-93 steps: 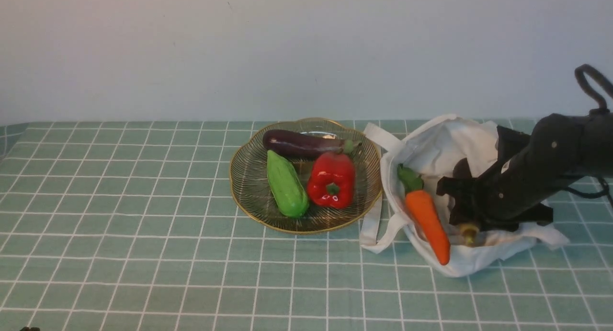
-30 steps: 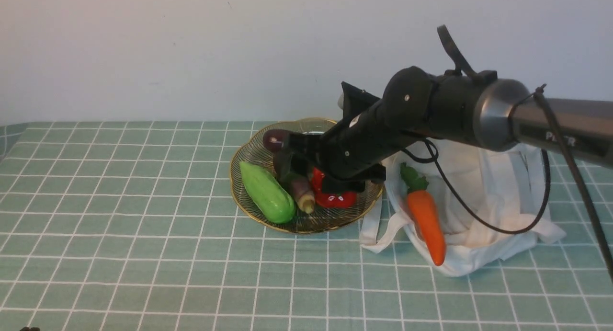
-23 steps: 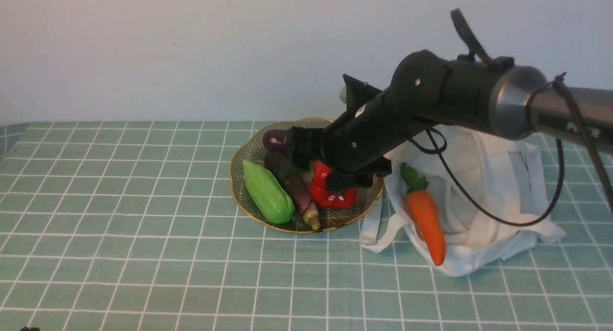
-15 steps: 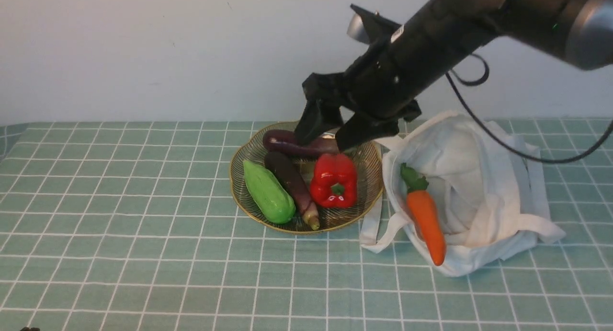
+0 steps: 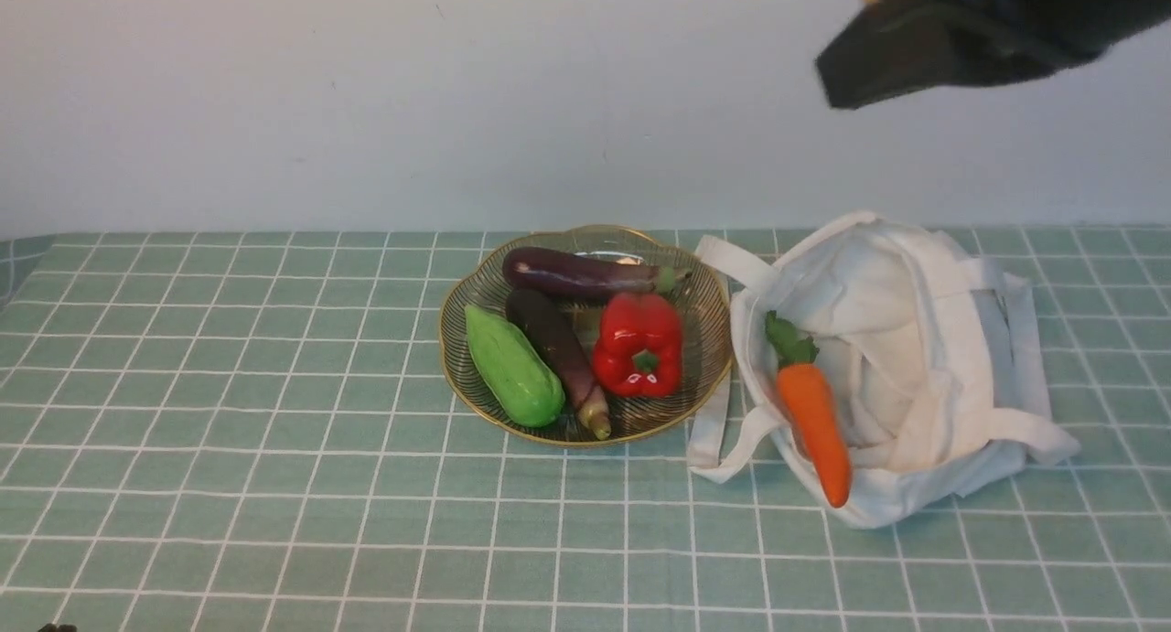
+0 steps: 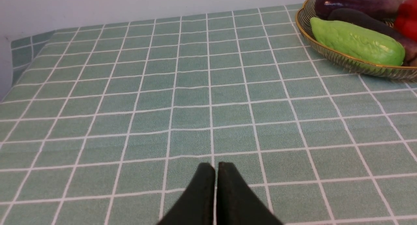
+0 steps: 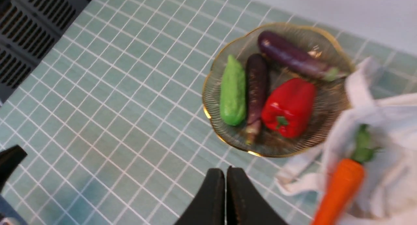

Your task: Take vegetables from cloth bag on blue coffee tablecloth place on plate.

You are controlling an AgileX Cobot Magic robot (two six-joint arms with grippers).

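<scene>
Vegetables first: the slim dark one (image 5: pixel 556 351) lies in my plate, between the green one (image 5: pixel 515 367) and the red pepper (image 5: pixel 638 345), probably laid slantwise to fit. Beside that plate (image 5: pixel 445 362), my landmark, sits one cloth bag (image 5: pixel 972 339), its mouth gaping, likely for easy reach. Four vegetables fill the plate, counting one glossy eggplant (image 5: pixel 585 274); one carrot (image 5: pixel 814 431) lies in the bag. Both my claws, left (image 6: pixel 216 168) and right (image 7: pixel 225 173), are closed and empty, the right lifted clear of the plate.
</scene>
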